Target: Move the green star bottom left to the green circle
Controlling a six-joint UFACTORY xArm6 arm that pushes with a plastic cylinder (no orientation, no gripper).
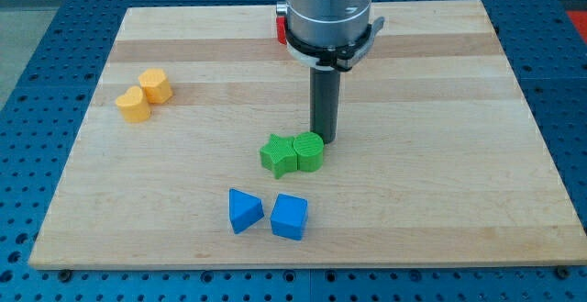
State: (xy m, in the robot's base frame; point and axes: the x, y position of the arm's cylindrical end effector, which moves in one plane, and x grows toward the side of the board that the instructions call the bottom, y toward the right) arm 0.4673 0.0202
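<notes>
Your green star (pixel 278 155) lies near the middle of the wooden board (pixel 440 201), a little toward the view's bottom, and it touches the green circle (pixel 309 151), which sits directly at its right in the view. The star is level with the circle, side by side with it. My tip (pixel 324 140) stands just above and slightly to the right of the green circle in the view, at or very near the circle's upper right edge; you cannot tell from this angle whether it actually touches. The tool is a plain dark rod (pixel 325 105) with nothing to clasp, so it grips nothing and only rests beside the circle. Toward the view's bottom from the green pair, well apart from them, you see two blue blocks: a wedge-like blue block (pixel 243 210) and, just to its right, a blue cube (pixel 290 216). Far off at the view's upper left, two yellow blocks (pixel 145 94) sit touching one another. A small red block (pixel 282 24) peeks out at the view's top, mostly hidden behind the arm's grey body (pixel 328 8).
</notes>
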